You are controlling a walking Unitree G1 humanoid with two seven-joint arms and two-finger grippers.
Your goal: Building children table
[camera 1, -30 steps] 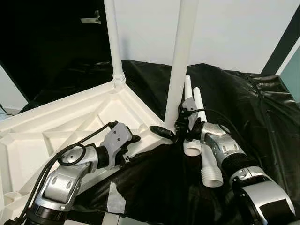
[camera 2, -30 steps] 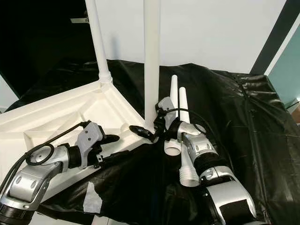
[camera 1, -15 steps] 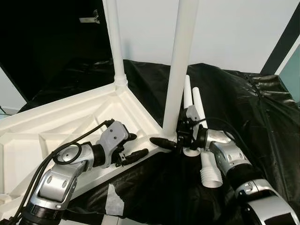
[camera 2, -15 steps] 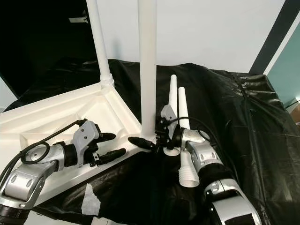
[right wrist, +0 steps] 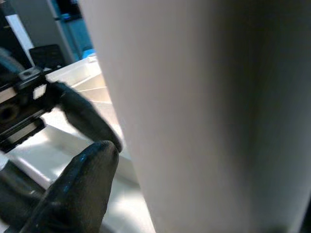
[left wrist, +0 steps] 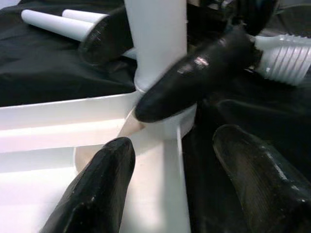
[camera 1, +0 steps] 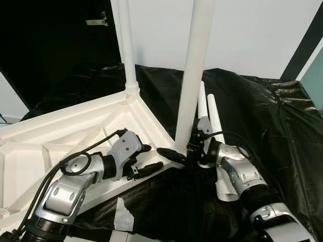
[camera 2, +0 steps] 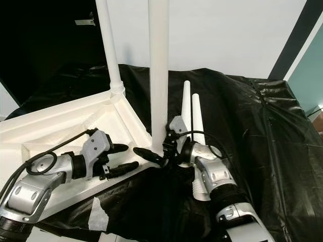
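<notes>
1. One black cloth (camera 1: 262, 111) covers the surface; the upturned white tabletop (camera 1: 65, 136) lies on its left part, underside up.
2. Two white legs stand upright from the tabletop: the far leg (camera 1: 126, 45) at the back corner, the near leg (camera 1: 194, 75) at the front corner.
3. Two loose legs (camera 2: 194, 126) lie side by side on the cloth, just right of the near leg.
4. Right gripper (camera 1: 182, 154) is at the near leg's base, one finger on each side of it, apparently clamping it.
5. Left gripper (camera 1: 147, 159) hovers over the tabletop edge near that corner, fingers (left wrist: 97, 189) apart, empty.
</notes>
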